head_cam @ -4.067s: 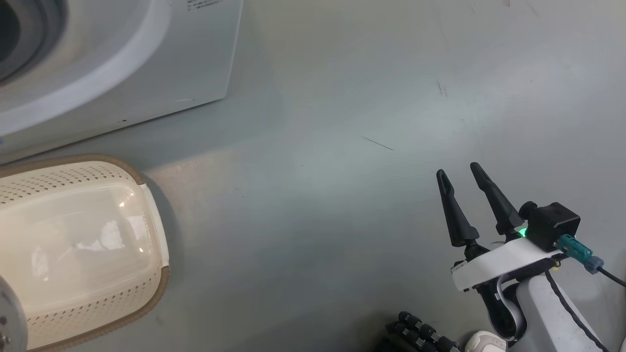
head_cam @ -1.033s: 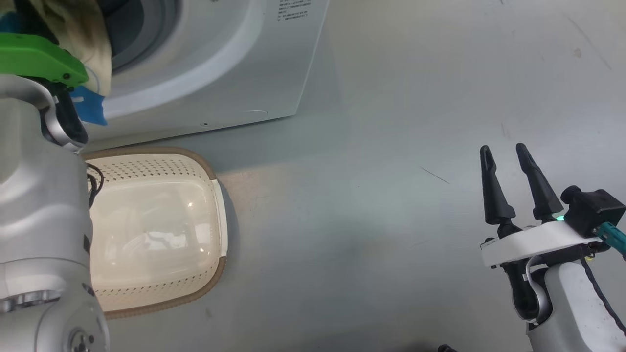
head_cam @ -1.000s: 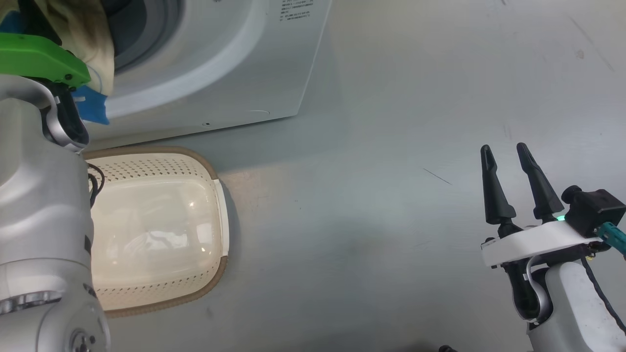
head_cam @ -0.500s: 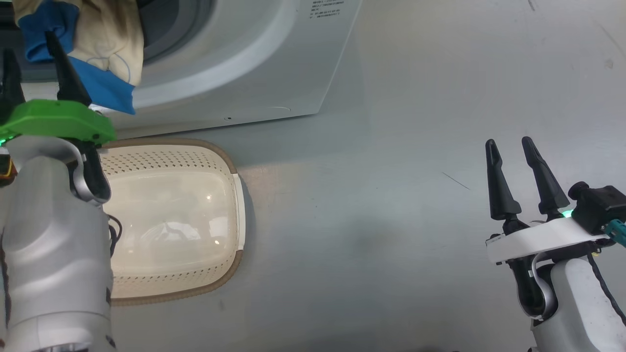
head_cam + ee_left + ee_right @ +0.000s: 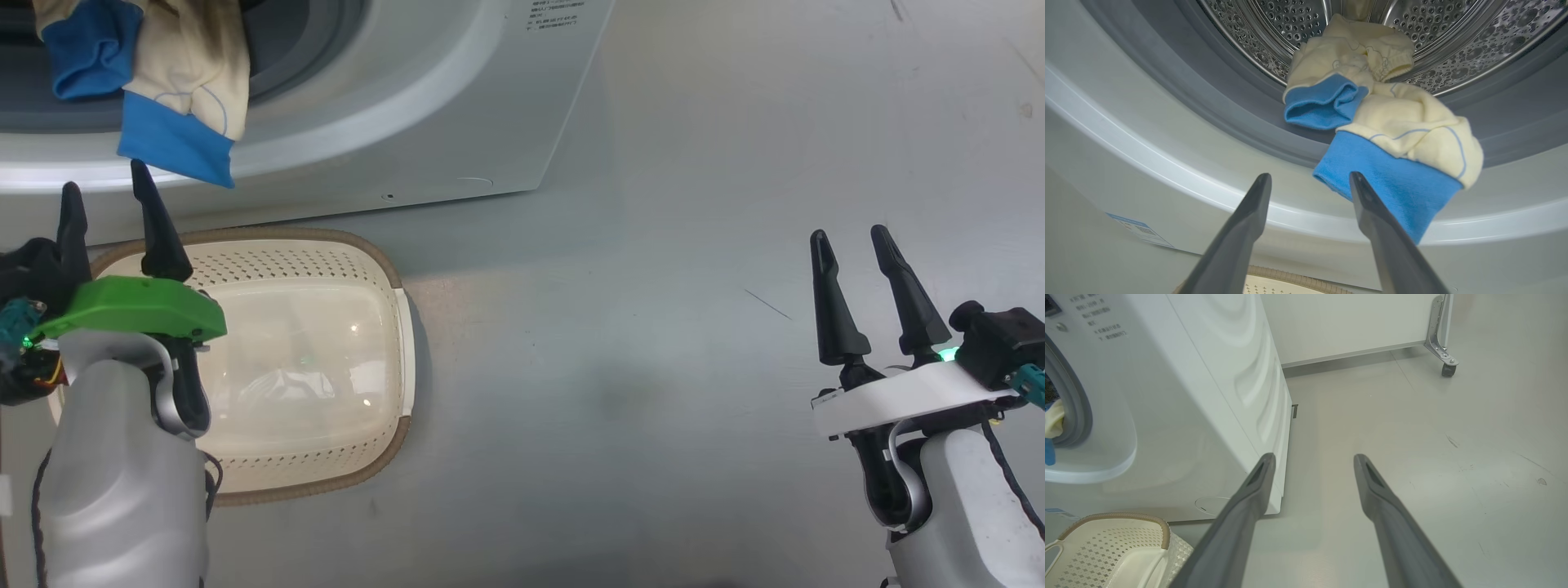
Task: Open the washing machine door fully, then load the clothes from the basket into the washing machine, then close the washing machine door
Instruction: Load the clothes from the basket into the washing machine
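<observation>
Back comes the left gripper (image 5: 104, 178), out of the drum mouth and now low over the basket (image 5: 404, 351), jaws spread wide, holding nothing. The clothes (image 5: 1404, 122) are in the washing machine (image 5: 457, 98), but only just: one blue cuff dangles over the grey seal (image 5: 1208, 94) and past the front lip. What I can see of the basket looks emptied. That trailing cuff would likely foul the door, so a push deeper and then the closing seem left. The right gripper (image 5: 849, 233) hangs wide open and empty above the floor (image 5: 653, 367), well apart from the machine.
</observation>
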Tool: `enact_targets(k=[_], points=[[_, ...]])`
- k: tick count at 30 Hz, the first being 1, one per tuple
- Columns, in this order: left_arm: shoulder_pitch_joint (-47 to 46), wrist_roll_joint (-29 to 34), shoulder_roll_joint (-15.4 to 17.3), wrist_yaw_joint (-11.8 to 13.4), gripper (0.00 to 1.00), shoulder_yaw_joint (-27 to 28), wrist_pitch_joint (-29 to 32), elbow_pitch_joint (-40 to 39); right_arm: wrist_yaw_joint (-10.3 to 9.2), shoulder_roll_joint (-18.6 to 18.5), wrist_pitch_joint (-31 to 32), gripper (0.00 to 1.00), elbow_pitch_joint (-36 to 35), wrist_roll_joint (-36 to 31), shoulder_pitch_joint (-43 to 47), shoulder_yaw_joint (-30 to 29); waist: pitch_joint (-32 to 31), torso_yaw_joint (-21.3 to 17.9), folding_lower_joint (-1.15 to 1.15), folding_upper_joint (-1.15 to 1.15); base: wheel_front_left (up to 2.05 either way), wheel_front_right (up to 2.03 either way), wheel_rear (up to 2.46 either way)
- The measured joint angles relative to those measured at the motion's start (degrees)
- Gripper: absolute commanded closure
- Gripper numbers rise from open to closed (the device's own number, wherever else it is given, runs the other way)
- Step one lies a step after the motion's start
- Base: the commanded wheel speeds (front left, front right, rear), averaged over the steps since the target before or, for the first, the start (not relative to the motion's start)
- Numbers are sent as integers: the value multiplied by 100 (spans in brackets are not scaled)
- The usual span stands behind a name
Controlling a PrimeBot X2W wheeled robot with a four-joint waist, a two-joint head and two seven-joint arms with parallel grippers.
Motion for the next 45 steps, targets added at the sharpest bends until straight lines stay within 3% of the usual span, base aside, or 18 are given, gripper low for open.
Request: enact_targets(k=[17, 45], points=[[1057, 35, -1, 64, 0, -199, 4, -925, 0, -2, 0, 0, -16, -11, 1, -33, 2, -4, 0, 0, 0, 0, 0], [1735, -151, 5, 305, 0, -588, 24, -1869, 0, -26, 0, 0, -16, -36, 1, -10, -18, 57, 0, 0, 0, 0, 0]])
